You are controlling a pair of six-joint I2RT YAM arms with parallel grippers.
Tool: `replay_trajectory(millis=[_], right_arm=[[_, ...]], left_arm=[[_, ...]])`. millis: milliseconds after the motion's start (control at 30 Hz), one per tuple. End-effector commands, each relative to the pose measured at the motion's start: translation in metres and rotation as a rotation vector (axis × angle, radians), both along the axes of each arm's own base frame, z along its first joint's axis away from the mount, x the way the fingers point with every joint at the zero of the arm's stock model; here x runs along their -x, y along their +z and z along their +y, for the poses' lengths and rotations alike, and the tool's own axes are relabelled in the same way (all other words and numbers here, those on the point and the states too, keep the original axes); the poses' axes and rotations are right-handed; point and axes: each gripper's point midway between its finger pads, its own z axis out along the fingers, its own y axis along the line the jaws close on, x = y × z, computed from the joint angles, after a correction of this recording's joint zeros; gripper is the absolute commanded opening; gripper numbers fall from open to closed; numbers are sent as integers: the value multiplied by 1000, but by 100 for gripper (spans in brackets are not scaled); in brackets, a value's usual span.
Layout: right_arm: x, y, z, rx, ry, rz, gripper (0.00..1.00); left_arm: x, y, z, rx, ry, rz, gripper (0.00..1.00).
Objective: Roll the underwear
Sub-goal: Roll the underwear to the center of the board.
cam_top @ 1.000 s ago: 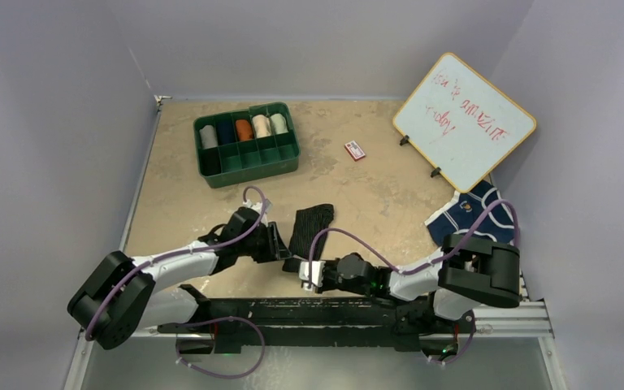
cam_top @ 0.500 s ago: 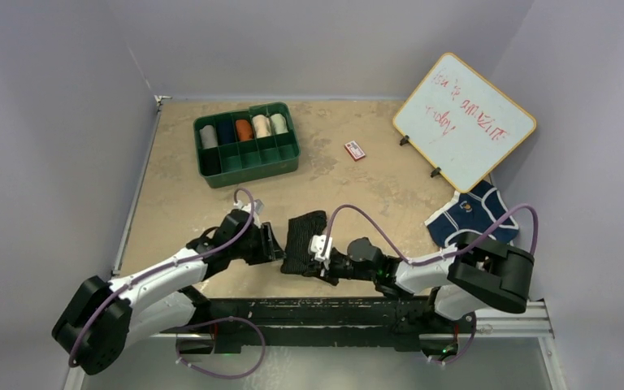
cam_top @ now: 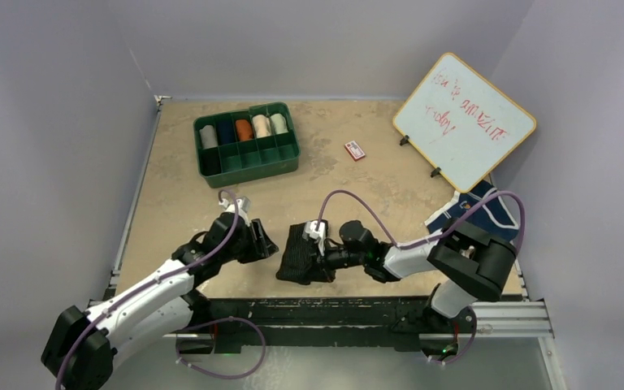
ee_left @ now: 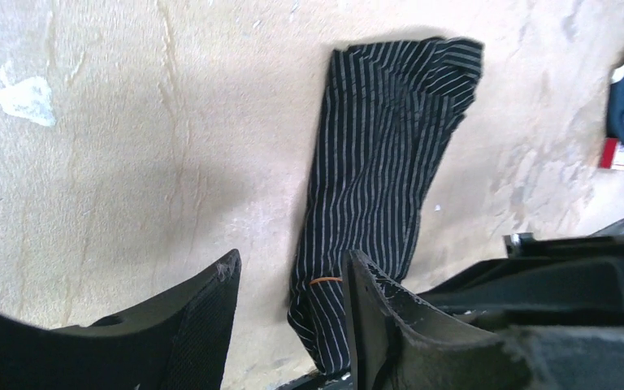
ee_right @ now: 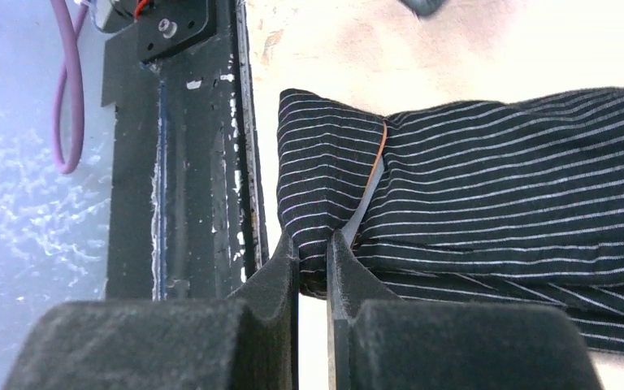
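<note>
The black underwear [cam_top: 296, 253], ribbed with thin pale stripes, lies folded into a long strip near the table's front edge. In the left wrist view the black underwear [ee_left: 390, 162] stretches away from the fingers. My left gripper [cam_top: 266, 244] stands open just left of it, and the left gripper [ee_left: 291, 313] has only the strip's near corner showing in its gap. My right gripper [ee_right: 313, 248] is shut on the near edge of the black underwear [ee_right: 496, 179]. The right gripper [cam_top: 318, 258] sits at the strip's right side. The navy underwear [cam_top: 478, 213] lies at the right, partly behind the right arm.
A green tray [cam_top: 248, 160] with rolled cloths stands at the back left. A small red-and-white card [cam_top: 355, 149] lies mid-back, and a whiteboard [cam_top: 465, 120] leans at the back right. The black base rail [ee_right: 187, 162] runs right beside the pinched edge.
My left gripper has opened wider and drawn back to the left, off the black underwear. The right gripper has held the strip's near end roughly in place, and the strip now lies more bunched.
</note>
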Motion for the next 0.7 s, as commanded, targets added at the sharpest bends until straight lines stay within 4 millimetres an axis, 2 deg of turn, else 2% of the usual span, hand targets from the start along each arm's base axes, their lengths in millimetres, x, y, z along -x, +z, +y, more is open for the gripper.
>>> replay_trajectory(millis=[0,300,667], right_arm=[[8,9,-1,-25,29,177,1],[5,-2,-4,-42,-45,488,1],[-9,-18,-19,-60,-212,685,0]], left_arm=[[-8,19,3,43,51,-71,48],[4,28,-10,115,-62,-109,49],[16,25,-20,159,-150,-93,49]])
